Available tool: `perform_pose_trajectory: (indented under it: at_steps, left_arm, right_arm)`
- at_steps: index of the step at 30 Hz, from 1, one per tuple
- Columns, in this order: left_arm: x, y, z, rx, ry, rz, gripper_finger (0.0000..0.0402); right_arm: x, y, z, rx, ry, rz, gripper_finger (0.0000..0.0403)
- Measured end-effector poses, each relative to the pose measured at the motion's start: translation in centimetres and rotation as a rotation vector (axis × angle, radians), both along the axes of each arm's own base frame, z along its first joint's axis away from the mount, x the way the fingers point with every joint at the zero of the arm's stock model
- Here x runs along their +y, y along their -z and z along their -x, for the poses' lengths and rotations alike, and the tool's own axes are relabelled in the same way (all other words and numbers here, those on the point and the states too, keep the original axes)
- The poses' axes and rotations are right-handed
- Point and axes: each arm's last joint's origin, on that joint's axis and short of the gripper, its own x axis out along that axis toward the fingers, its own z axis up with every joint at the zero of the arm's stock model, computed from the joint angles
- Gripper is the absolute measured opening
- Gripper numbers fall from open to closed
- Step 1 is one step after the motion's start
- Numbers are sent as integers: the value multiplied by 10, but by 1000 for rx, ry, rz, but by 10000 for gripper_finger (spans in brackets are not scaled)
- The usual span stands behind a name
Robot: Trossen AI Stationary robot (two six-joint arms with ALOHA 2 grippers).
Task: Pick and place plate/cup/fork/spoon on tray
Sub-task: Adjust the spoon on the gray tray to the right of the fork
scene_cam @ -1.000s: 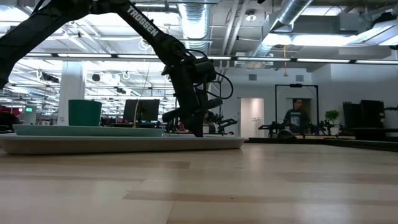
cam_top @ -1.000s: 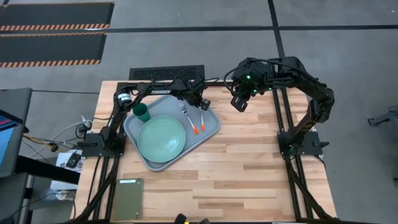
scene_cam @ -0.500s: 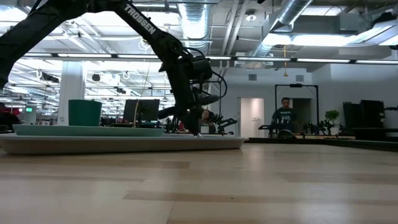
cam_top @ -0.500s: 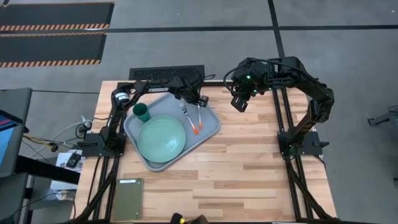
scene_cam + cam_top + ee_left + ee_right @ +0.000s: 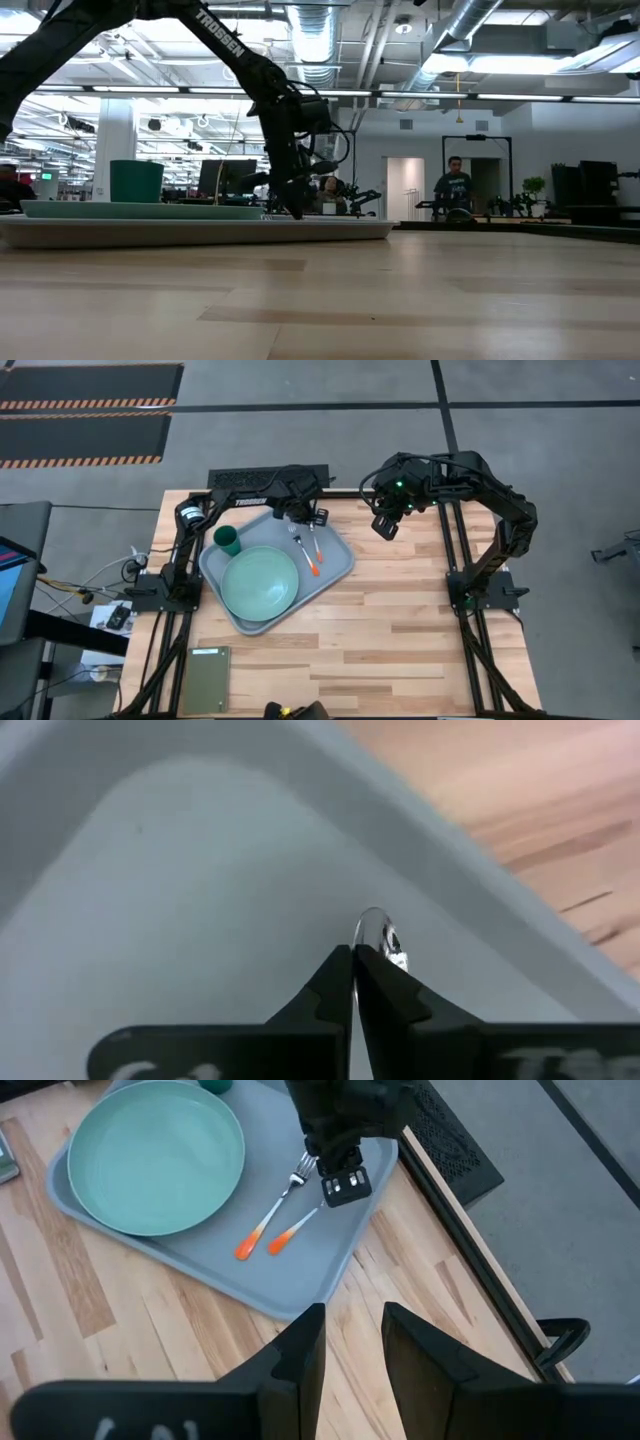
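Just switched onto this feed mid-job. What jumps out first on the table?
The grey-blue tray at the table's back left, already loaded: the mint plate fills its near part, with the dark green cup behind it. Beside the plate lie the fork and spoon, orange handles together. The left gripper sits shut over the spoon's bowl end; the right gripper waits off the tray's far right corner.
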Motion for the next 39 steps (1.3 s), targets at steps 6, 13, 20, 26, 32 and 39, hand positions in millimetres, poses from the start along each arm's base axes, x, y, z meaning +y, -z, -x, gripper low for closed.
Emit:
perform_pose_trajectory:
  at_steps: [6,13,20,26,32,39]
  left_arm:
    - [-4,6,6,-23,-84,23,0]
    - [-4,-11,11,-53,-124,-40,0]
    - [-8,-10,11,-25,-125,-39,0]
    - [-19,-10,6,-7,-112,-50,0]
    - [-26,-10,2,3,-121,-81,0]
    - [-26,-9,-3,-43,-170,-84,0]
  right_arm:
    - [0,0,0,0,-1,1,127]
    - [0,0,0,2,-6,4,127]
    - [0,0,0,5,-13,8,127]
    - [0,0,0,6,-14,8,127]
    - [0,0,0,6,-14,9,127]
    - [0,0,0,6,-14,9,127]
